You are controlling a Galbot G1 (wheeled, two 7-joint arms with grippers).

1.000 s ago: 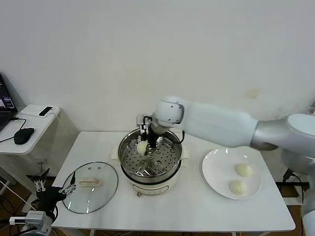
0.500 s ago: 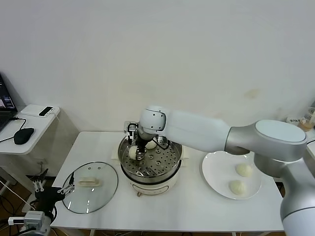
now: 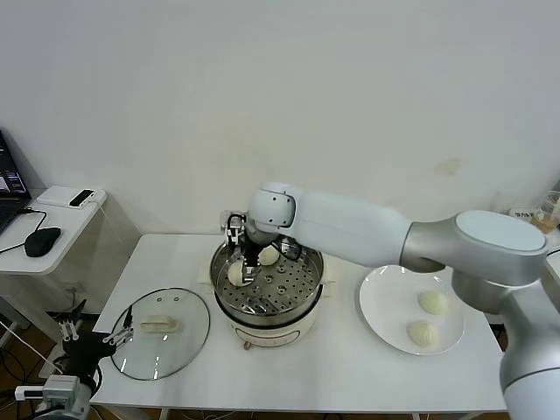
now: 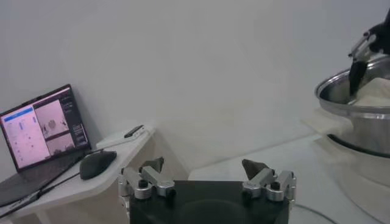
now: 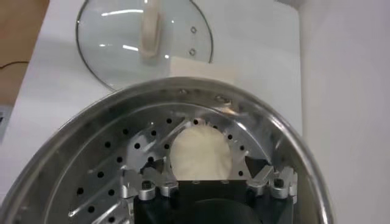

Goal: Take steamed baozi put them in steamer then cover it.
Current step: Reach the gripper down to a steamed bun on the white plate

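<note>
Two steamed baozi (image 3: 423,332) wait on the plate (image 3: 376,297) nearest the robot, across the steamer from the cover (image 3: 160,332) lying on the table (image 3: 350,367); the left tool (image 4: 206,176) idles wide at the table's corner. Farther back, the right tool (image 3: 242,267) has just spread wide inside the steamer (image 3: 267,293), releasing a second bun (image 5: 200,153) onto its floor.

1. The right arm (image 3: 367,229) has smooth white shells and a silver-grey elbow section.
2. The right gripper (image 5: 206,182) has a black body with silver finger links and dark screws.
3. The left gripper (image 4: 207,176) looks the same.
</note>
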